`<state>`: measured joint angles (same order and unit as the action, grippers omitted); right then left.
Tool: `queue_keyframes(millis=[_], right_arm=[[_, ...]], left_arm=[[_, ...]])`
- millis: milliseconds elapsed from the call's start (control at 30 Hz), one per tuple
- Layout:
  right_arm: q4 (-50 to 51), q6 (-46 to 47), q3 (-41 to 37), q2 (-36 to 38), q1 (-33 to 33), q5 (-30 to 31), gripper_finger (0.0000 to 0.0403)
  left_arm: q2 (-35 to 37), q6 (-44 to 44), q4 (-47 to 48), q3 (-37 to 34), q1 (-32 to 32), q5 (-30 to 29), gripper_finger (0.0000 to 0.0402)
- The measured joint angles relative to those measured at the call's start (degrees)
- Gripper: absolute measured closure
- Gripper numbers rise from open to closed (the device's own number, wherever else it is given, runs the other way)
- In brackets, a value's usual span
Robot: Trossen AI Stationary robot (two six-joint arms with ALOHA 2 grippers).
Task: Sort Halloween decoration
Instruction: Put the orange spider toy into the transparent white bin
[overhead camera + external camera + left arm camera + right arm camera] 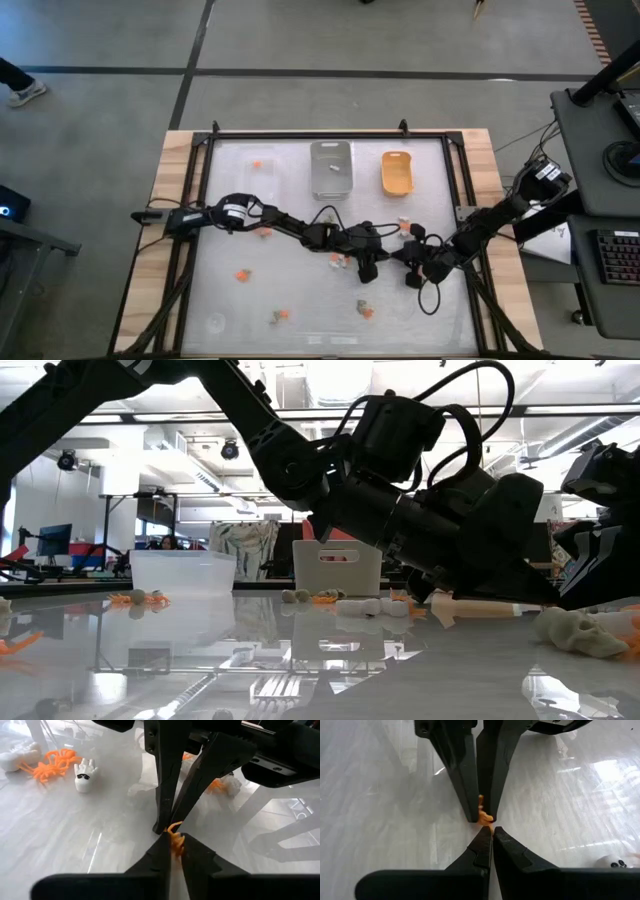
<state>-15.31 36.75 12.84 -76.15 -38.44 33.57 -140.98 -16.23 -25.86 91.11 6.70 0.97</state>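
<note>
Over the middle of the table, seen from above, both arms reach inward and their tips meet below the orange tray. The left gripper [368, 270] comes in from the left, the right gripper [412, 278] from the right, so close that I cannot separate their fingers from up here. Small orange and white trinkets lie scattered around them on the pale table [300, 300], with a clear tray [259, 170] and an orange tray [397, 172] at the far side.

From table height, the dark bulk of the arms fills the centre, and a pale skull [585, 630] sits off to one side. The fingertips themselves are hidden.

Looking along the left wrist, the left gripper [172, 847] has its jaws pinched narrow on an orange trinket [175, 839], which pokes out at the very tip. The other arm's fingers stand tip to tip against it, pressed together. A white ghost [84, 773] and an orange spider [52, 760] lie close together.

Looking along the right wrist, the right gripper [492, 834] is closed, and the same orange trinket [483, 815] sits just beyond its tips, squeezed between the left arm's fingers. I judge the piece belongs to the left arm now; both are equally near, nose to nose.
</note>
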Motion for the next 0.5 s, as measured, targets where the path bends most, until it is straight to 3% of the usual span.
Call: queue_keyframes(millis=[233,500], right_arm=[[1.3,1.2,1.2,3.0,0.0,-1.1,0.0347],[13.9,6.8,5.4,7.2,0.1,-0.7,0.0269]], left_arm=[[0.8,0.0,0.7,0.0,0.1,0.4,0.0399],[4.9,3.1,5.3,-0.1,0.1,0.2,0.0400]])
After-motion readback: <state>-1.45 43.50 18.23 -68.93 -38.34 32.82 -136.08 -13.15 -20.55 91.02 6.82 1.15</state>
